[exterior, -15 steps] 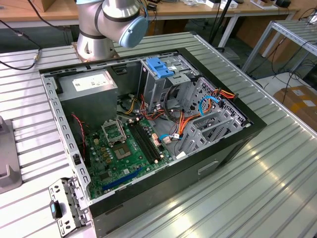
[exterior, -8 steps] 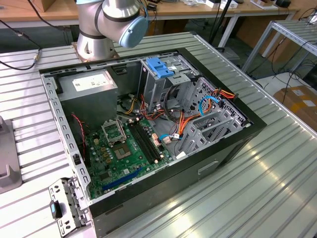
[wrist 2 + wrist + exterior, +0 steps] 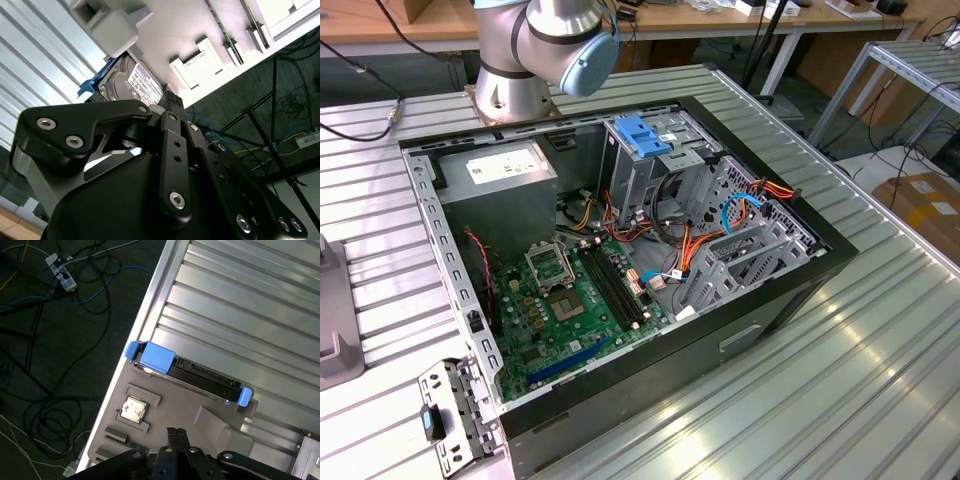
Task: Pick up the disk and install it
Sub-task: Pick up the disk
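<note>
The disk (image 3: 200, 377) is a dark flat drive with bright blue carrier ends, standing on its edge in a slot of a grey holder (image 3: 210, 422) near the slatted table's edge. In the second wrist view the disk (image 3: 132, 82) shows its silver labelled face and a blue corner. My gripper (image 3: 177, 434) hangs over the grey holder a short way from the disk, not touching it. Its black fingers lie close together, shut on nothing. In the second wrist view the gripper (image 3: 170, 97) points toward the disk.
The open computer case (image 3: 800, 290) lies on the slatted metal table (image 3: 880, 380), with a motherboard (image 3: 570, 300), a power supply (image 3: 500, 170) and a grey drive cage with a blue bracket (image 3: 645, 135). The holder also carries a processor chip (image 3: 134, 409). Cables (image 3: 50, 315) lie on the floor.
</note>
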Robot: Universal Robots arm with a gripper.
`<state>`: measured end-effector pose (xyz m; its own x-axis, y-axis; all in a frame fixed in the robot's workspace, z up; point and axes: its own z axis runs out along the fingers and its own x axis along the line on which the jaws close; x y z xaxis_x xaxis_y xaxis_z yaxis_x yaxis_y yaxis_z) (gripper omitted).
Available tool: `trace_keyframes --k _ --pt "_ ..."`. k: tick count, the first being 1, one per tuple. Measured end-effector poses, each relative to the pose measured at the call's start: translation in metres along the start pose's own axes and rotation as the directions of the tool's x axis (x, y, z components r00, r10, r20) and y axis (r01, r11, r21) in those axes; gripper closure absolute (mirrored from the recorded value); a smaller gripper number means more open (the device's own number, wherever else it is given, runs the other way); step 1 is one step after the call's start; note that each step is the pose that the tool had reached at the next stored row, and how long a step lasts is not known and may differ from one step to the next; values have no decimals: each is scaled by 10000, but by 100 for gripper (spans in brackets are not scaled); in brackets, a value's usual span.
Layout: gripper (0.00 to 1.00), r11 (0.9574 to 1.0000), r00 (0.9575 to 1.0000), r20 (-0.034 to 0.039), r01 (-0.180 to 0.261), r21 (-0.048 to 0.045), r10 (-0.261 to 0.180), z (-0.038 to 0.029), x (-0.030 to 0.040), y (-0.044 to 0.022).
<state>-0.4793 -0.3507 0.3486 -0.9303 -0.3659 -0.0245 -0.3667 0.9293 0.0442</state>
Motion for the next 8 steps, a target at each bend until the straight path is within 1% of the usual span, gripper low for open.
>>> trace_keyframes --k 8 --pt "90 9988 9988 -21 484 -13 -484 0 0 0"
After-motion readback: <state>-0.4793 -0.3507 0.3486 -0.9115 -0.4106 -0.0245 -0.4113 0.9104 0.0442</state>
